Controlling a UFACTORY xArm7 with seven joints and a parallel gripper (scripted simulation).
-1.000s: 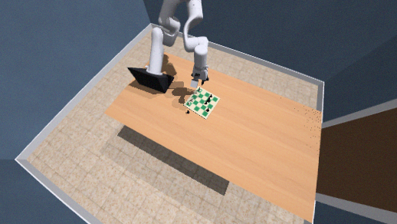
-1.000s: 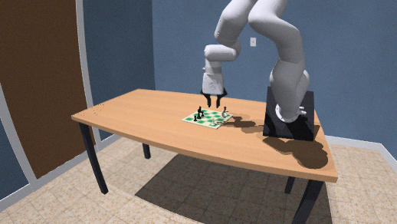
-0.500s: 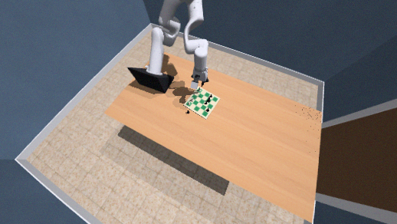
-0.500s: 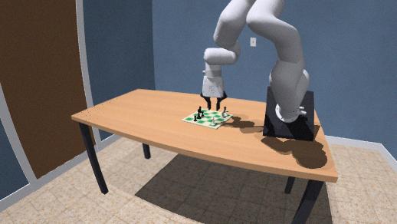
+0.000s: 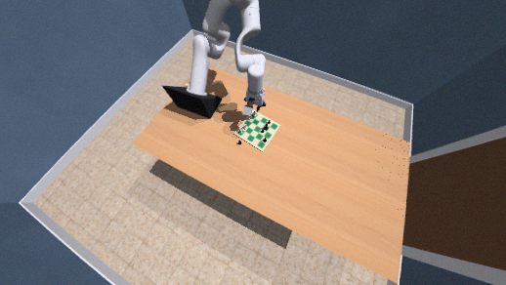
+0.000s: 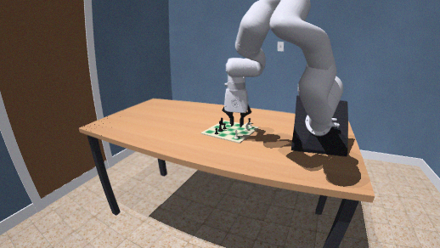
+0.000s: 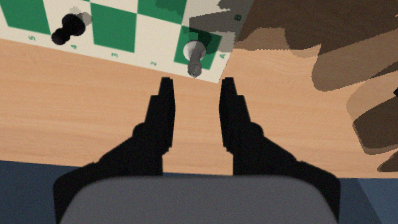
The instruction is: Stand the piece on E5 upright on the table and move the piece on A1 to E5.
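Observation:
The A1 piece [image 5: 254,115] [image 6: 236,135] [image 7: 194,51] is pale grey and stands on the green corner square. My gripper [image 6: 236,125] [image 7: 197,92] is partly open with nothing between its fingers. It hangs above the A1 side of the board; in the wrist view its fingertips lie just below the A1 corner, apart from the piece. A black piece [image 5: 239,142] is on the table beside the board's E edge; it is too small to tell surely whether it is upright. The E5 square [image 5: 262,144] shows green, with no piece visible on it.
The green and cream board [image 5: 276,126] [image 6: 205,132] [image 7: 170,71] lies on the wooden table [image 5: 337,185] [image 6: 170,144] [image 7: 90,110]. A black piece [image 5: 269,122] [image 6: 217,131] [image 7: 74,24] stands on A4. Another black piece [image 5: 265,140] is near E5. Pale pieces are near the E1 corner.

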